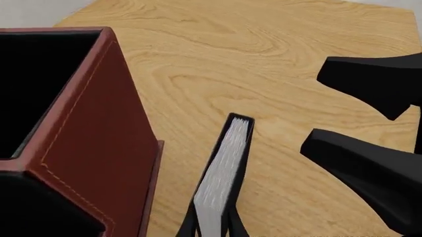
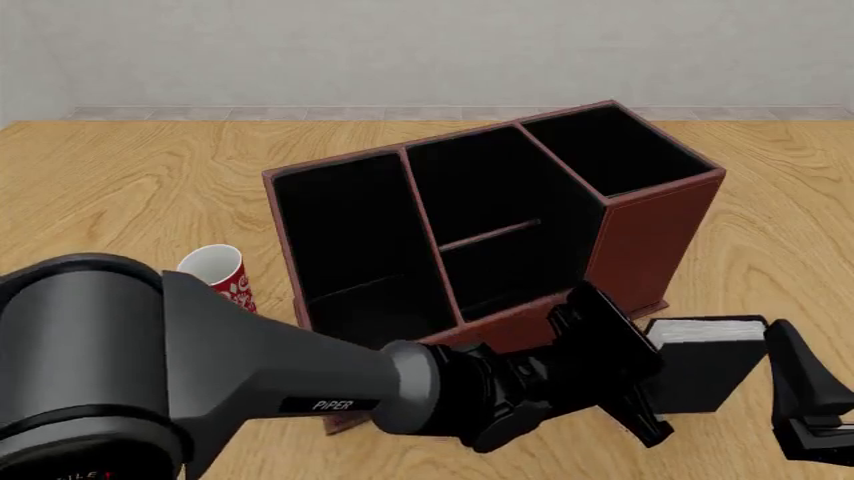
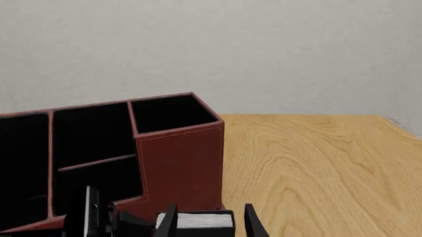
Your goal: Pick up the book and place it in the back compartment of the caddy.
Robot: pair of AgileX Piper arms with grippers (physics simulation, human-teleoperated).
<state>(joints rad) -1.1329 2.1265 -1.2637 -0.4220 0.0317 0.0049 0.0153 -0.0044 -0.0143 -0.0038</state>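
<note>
Black covers and white pages mark the book [image 2: 701, 352], and you can see it standing on its edge on the wooden table [image 2: 120, 190], just beside the tall end of the caddy [image 2: 641, 240], on the side near you. Your left gripper [image 2: 625, 375] reaches across the front of the caddy and pinches the book from the left; in the left wrist view the two thin fingers sit tight on both covers of the book [image 1: 224, 182], so it is closed on the book. Your right gripper [image 2: 807, 400] is at the right side of the book, low near the table. In the right wrist view one of its two fingers shows in front of the white page edge of the book [image 3: 195, 219], but they are open and clear of it. The caddy is dark red-brown outside and black inside, with several cells. The back compartment [image 2: 487, 190] is in the middle, behind a thin cross wall, and nothing can be seen in it. A red and white mug [image 2: 220, 275] stands at the left of the caddy, close to it.
</note>
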